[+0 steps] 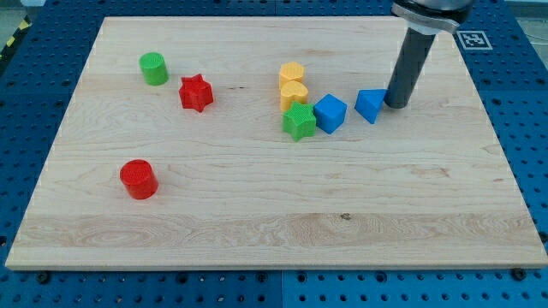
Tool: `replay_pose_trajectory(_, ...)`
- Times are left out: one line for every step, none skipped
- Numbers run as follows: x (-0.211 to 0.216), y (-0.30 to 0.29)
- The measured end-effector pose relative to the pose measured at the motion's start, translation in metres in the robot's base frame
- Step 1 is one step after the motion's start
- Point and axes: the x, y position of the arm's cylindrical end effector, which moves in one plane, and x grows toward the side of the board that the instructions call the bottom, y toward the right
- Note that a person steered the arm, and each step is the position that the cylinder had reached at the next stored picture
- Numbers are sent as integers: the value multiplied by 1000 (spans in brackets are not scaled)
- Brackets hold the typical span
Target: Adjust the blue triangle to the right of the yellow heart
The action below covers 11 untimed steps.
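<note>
Rod's tip (396,104) sits touching the blue triangle (371,104) on its right side, prob. to nudge it left twd the yellow heart (294,92). Blue cube (330,113) lies between. No gripper here, just a bare rod.

a lab bench: wooden board (274,214) on blue perforated table (522,103) with fiducial marker (473,38).

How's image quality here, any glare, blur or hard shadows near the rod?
Camera view: even, diffuse light, no glare on the wooden board; blocks sharp, only short soft shadows. My tip is in focus, just to the view's right of the blue triangle; the rod's top is cropped by the frame edge. No obvious distortion.
</note>
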Motion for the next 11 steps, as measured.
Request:
replay_pose_trajectory(-5,-1)
replay_pose_trajectory(-5,23)
replay_pose_trajectory(2,40)
replay_pose_trajectory(12,30)
replay_pose_trajectory(-5,9)
replay_pose_trajectory(-13,8)
replay_pose_trajectory(-13,42)
replay_pose_trajectory(13,59)
replay_pose_trajectory(27,15)
replay_pose_trajectory(19,-28)
replay_pose_trajectory(3,-43)
